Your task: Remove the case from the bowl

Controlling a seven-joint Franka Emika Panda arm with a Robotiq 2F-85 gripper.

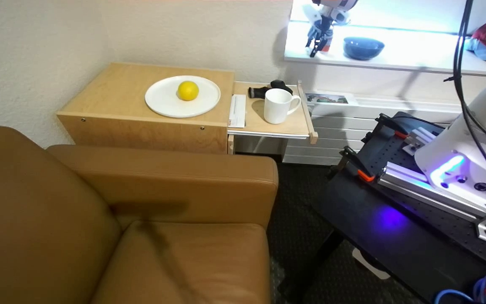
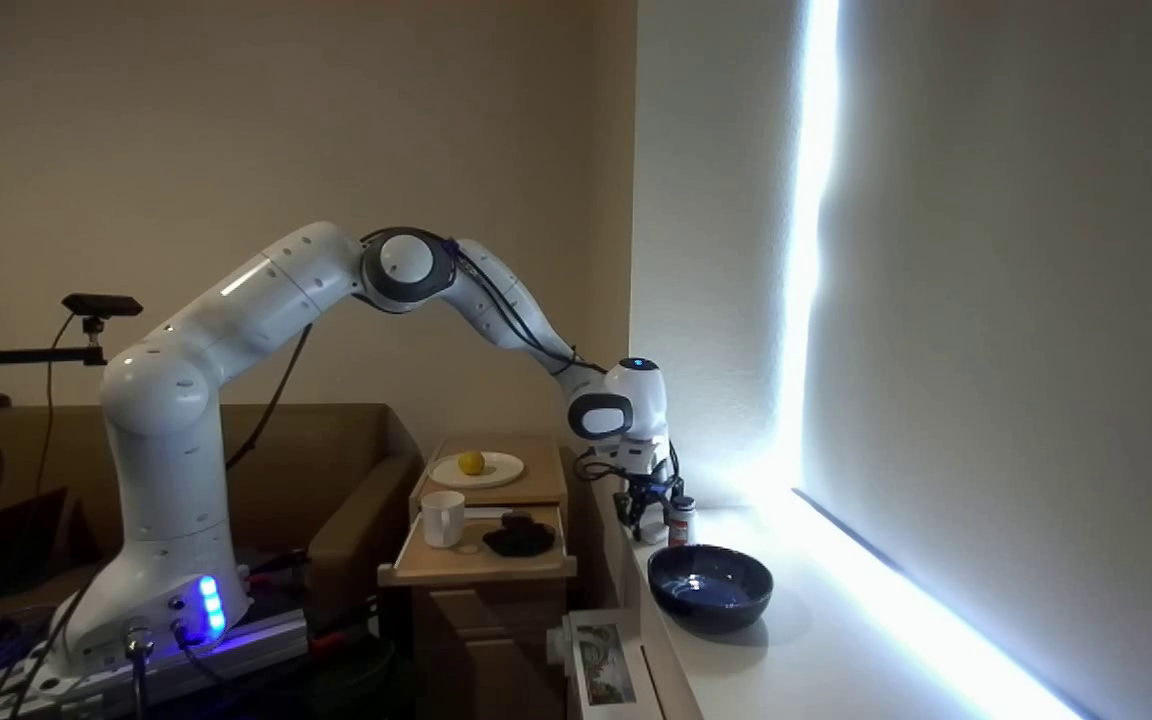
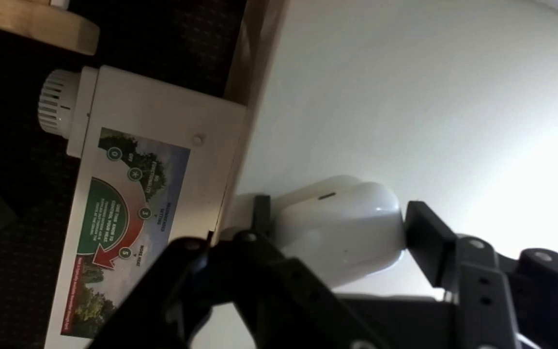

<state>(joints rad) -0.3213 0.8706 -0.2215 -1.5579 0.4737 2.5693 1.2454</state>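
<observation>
Pincer [image 3: 339, 223] straddled white case [image 3: 342, 235], lower centre of wrist view; clamped or loose, couldn't tell. Bowl [image 2: 711, 590] stood apart, low right-of-centre in an exterior view. Probably set-down; next move called for spreading, rising straight.

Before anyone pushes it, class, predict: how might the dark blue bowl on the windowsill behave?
The bowl is probably stiff, since its rim looks evenly round. Its glossy highlights suggest a slippery, perhaps fragile surface. Its sides narrow downward, so a push high up might rock or tip it.
</observation>
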